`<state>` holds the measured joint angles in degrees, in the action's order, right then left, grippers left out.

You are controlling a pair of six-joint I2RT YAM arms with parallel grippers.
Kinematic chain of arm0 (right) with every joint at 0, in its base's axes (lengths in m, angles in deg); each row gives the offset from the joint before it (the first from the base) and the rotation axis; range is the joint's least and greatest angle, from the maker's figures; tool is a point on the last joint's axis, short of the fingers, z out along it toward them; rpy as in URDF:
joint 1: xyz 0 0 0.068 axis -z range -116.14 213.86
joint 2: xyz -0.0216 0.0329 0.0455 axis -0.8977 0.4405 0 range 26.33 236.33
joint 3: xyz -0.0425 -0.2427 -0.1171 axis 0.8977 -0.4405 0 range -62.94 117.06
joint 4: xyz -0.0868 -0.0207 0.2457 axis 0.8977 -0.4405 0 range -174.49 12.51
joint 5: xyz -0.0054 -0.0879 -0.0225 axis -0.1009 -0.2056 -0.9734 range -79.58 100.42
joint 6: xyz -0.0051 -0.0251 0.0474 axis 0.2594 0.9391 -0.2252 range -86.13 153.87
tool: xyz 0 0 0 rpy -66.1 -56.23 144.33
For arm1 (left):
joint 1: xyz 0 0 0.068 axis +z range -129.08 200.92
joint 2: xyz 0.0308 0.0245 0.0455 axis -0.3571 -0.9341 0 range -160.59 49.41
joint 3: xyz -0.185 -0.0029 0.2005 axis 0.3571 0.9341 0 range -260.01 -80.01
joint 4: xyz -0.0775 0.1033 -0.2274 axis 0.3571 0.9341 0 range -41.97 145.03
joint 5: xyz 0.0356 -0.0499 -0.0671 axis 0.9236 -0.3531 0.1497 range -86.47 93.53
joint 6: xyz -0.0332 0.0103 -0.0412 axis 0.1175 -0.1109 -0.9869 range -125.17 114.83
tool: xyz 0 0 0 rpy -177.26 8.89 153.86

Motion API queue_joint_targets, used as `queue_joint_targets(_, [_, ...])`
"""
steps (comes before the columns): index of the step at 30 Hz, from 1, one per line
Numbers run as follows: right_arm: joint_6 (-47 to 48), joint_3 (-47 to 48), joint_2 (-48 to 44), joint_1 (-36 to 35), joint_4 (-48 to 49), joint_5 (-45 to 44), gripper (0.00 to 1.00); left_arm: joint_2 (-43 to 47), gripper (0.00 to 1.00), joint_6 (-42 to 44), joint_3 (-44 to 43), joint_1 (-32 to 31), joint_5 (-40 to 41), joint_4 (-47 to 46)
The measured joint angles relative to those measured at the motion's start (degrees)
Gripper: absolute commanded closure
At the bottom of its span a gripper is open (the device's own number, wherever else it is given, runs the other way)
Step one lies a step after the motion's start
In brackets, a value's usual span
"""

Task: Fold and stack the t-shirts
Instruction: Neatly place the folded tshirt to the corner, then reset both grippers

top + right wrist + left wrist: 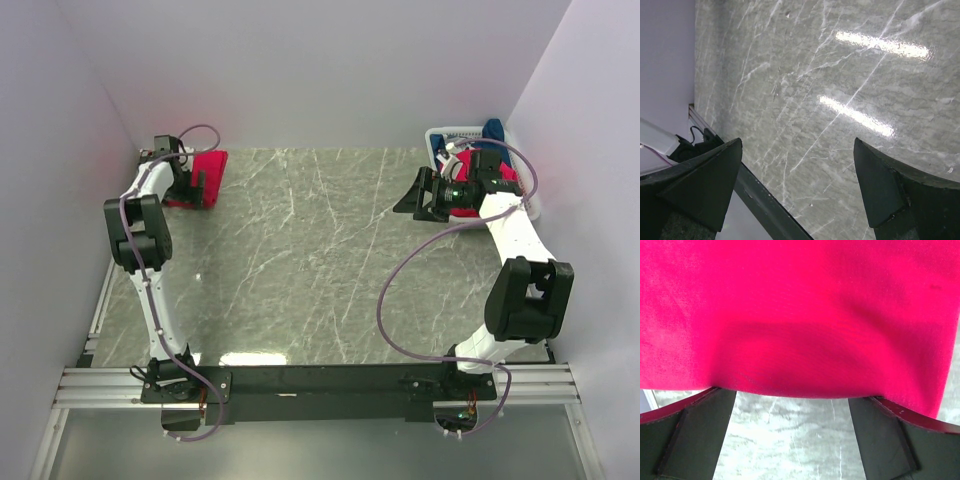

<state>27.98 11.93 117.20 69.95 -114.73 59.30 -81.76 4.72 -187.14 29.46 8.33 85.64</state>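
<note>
R gripper (425, 192) beside basket (452, 133); red tee (212, 165) at L gripper (196, 188), far-left.

Bright, even overhead light. Right wrist view: two hard glare streaks on the marble table (790, 75); top view shows a bright glare patch at the table's front edge. Left wrist view: red shirt (800, 300) oversaturated, soft-focus, dark shadow band near its lower edge

T-shirts, plain cloth: one bright red t-shirt (208, 172) lying smooth in a compact rectangle at the far left; more red cloth (507, 173) and a dark blue shirt (493, 129) bunched together at the far right.
</note>
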Motion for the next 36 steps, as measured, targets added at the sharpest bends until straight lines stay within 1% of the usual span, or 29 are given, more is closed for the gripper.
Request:
queue_joint_targets(16, [0.00,-0.37,0.46,0.17,0.31,-0.02,0.02,-5.38,0.01,0.00,-8.59,-0.72,0.90,-0.33])
queue_joint_targets(23, [0.00,-0.37,0.46,0.20,0.31,0.02,0.02,-5.44,0.01,0.48,-8.90,-0.81,0.76,-0.85])
queue_joint_targets(26, [0.07,-0.28,0.46,0.17,0.04,0.09,0.02,-3.43,0.01,1.22,-5.99,-0.81,0.57,-1.86])
queue_joint_targets(29, [0.79,0.24,0.46,0.17,-0.87,0.07,0.02,0.24,0.01,1.73,-1.66,-0.85,-0.28,-0.66])
queue_joint_targets(32, [1.97,1.40,0.26,0.17,-1.70,-0.15,0.02,6.58,0.01,1.90,3.13,-0.87,-1.84,1.27])
queue_joint_targets(36, [3.93,2.12,-1.40,0.20,-2.38,-1.60,0.02,18.64,0.01,1.55,7.93,-0.92,-5.42,2.78])
